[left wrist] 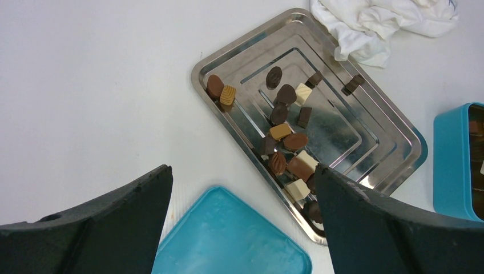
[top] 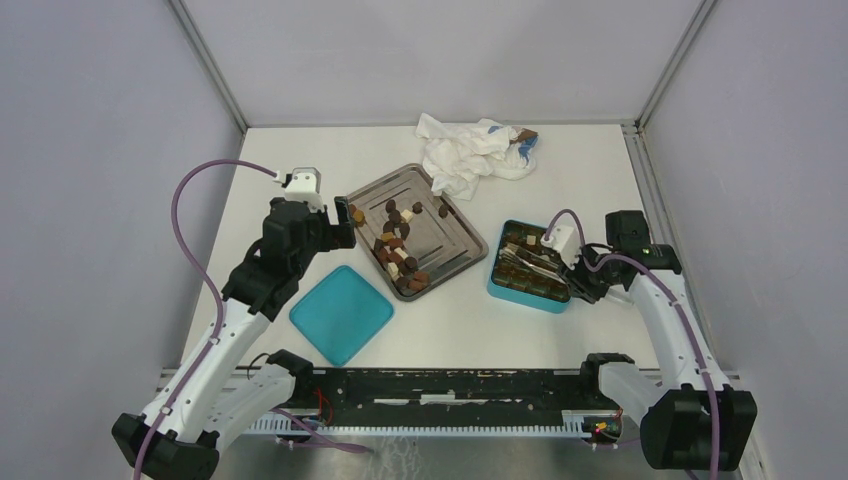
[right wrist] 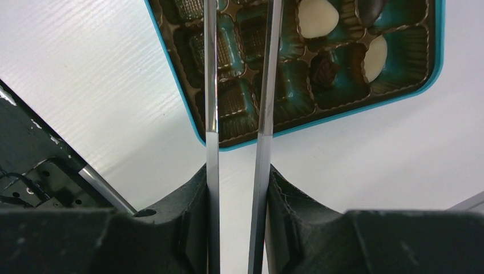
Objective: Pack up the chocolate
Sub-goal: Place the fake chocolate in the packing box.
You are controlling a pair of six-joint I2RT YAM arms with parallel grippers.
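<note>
Several chocolate pieces (top: 398,250), dark, light brown and cream-white, lie in a steel tray (top: 455,235) at mid-table; they also show in the left wrist view (left wrist: 285,148). My left gripper (top: 345,225) hangs open and empty at the tray's left edge (left wrist: 242,171). My right gripper (top: 582,268) is shut on metal tongs (right wrist: 211,85) whose two blades stand slightly apart over the open teal box (top: 500,285). The box (right wrist: 342,111) holds a few pieces, white (right wrist: 318,17) and dark (right wrist: 325,68). The tong tips are out of the right wrist view.
The teal lid (top: 341,312) lies flat in front of the tray, below my left fingers (left wrist: 228,240). A crumpled white cloth (top: 470,150) lies behind the tray. Grey walls close in the table on three sides.
</note>
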